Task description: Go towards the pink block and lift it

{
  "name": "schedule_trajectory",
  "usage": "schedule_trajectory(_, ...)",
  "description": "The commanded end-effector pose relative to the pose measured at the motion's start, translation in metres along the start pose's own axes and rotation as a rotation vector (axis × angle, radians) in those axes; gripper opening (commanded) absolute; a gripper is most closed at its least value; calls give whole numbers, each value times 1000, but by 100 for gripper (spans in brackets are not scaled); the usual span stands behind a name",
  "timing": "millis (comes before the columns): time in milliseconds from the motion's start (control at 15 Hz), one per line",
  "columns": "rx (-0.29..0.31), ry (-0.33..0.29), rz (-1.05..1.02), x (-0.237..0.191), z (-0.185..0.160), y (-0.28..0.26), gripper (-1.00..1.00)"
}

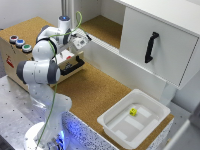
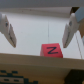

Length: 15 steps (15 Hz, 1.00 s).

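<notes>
In the wrist view a pink block (image 2: 51, 50) with a dark letter on its face rests on a pale surface. My gripper (image 2: 40, 31) is open, with one white finger (image 2: 7, 30) to one side and the other to the opposite side. The block lies between the finger lines and beyond the tips, apart from both. In the exterior view my gripper (image 1: 81, 42) hangs above the open cardboard box (image 1: 70, 65) at the exterior view's left. The pink block shows there as a small red spot.
A white tray (image 1: 150, 122) holding a small yellow block (image 1: 133, 112) stands at the front right of the cork table. A white cabinet with a black handle (image 1: 151, 47) stands at the back right. A box with coloured buttons (image 1: 20, 42) is at the left.
</notes>
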State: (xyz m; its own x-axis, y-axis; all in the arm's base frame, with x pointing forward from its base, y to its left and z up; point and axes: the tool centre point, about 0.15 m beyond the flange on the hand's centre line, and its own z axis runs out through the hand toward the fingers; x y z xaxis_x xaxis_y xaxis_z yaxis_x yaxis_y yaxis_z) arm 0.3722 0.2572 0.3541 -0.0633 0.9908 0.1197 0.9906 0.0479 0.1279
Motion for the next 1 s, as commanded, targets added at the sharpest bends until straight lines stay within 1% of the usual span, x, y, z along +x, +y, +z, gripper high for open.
schedule_trajectory(0, 104, -47, -48, 7, 31, 38, 100)
schedule_trajectory(200, 124, -80, -55, 3, 37, 45, 100)
schedule_trajectory(267, 125, -94, -52, 1, 39, 47, -100)
schedule_trajectory(467, 129, -111, -40, -3, 33, 51, -100)
schedule_trajectory(667, 125, -145, -25, -7, 26, 50, -100)
schedule_trajectory(933, 110, -142, 32, -5, 11, 47, -100)
